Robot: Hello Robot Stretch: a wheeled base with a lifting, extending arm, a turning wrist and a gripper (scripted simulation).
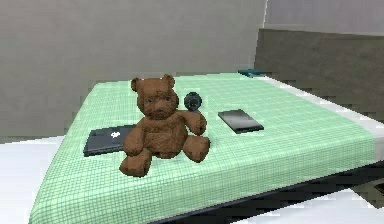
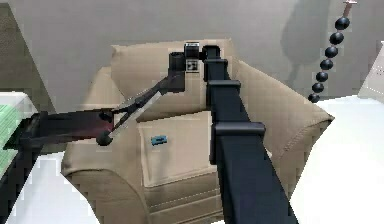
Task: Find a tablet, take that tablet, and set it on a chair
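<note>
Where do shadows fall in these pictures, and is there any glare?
Forward view: soft, even light, no glare; the teddy bear darkens the green bedspread beneath it. Arm side view: the beige armchair is evenly lit; a faint grey shadow lies on the wall beside the black beads.

A green checked bed (image 1: 290, 145) fills the forward view's middle. On it sit a teddy bear (image 1: 160, 125) at centre, a laptop (image 1: 105, 140) at its left, and a round dark thing (image 1: 194, 100) and a tablet (image 1: 241, 121) at right.
</note>
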